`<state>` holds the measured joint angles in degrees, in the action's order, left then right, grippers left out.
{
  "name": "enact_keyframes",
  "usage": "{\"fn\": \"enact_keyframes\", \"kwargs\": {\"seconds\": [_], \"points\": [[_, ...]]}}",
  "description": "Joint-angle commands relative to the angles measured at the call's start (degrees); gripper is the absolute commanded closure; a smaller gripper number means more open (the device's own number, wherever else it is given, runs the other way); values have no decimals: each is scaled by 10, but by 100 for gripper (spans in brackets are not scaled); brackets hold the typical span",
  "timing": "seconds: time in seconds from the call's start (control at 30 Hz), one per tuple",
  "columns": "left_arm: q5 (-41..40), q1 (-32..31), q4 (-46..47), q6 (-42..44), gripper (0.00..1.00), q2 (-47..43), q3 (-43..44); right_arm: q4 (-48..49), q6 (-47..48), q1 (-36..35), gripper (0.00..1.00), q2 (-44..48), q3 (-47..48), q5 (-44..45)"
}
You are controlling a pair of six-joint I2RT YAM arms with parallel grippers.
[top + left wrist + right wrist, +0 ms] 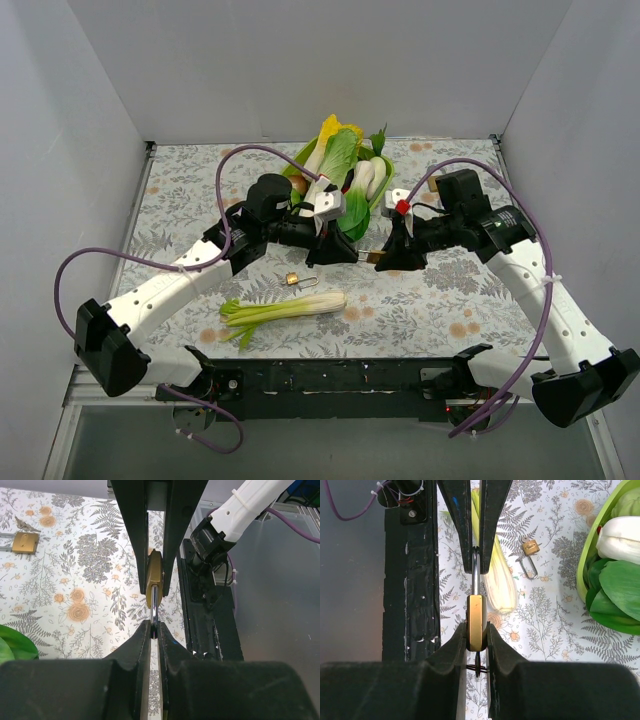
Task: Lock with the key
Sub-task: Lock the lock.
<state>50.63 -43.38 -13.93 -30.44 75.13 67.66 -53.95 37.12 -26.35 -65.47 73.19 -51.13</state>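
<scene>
A small brass padlock (368, 257) hangs in the air between my two grippers above the middle of the table. My right gripper (476, 635) is shut on its brass body (476, 620). A dark key (478, 669) sticks out of the body's underside between my fingers. My left gripper (155, 630) is shut on the steel shackle (154, 611), with the brass body (155, 577) beyond it. In the top view the left gripper (350, 255) and the right gripper (385, 258) meet tip to tip.
A second brass padlock (293, 280) with its shackle open lies on the floral cloth, also in the right wrist view (530, 547). A pale leek (285, 310) lies near the front. A green basket (384, 190) of vegetables stands at the back.
</scene>
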Motion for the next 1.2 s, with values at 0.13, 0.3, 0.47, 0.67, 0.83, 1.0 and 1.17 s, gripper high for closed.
{"fn": "enact_keyframes", "kwargs": {"seconds": [0.13, 0.3, 0.47, 0.67, 0.83, 1.0, 1.17], "points": [[-4, -23, 60, -52, 100, 8, 9, 60, -34, -22, 99, 4, -15, -45], [-5, -46, 80, -56, 100, 12, 8, 104, -65, -38, 99, -2, -18, -55], [3, -57, 126, -97, 100, 18, -6, 177, -123, -69, 99, -5, -28, -53], [25, -61, 135, -94, 100, 15, -26, 242, -169, -74, 99, -9, -26, -49], [41, -62, 137, -99, 100, 12, -42, 304, -209, -75, 99, -9, -28, -46], [38, -70, 179, -127, 100, 4, -67, 329, -222, -75, 99, -27, -11, -56], [32, -70, 185, -125, 100, -2, -71, 336, -221, -80, 99, -28, -11, -63]]}}
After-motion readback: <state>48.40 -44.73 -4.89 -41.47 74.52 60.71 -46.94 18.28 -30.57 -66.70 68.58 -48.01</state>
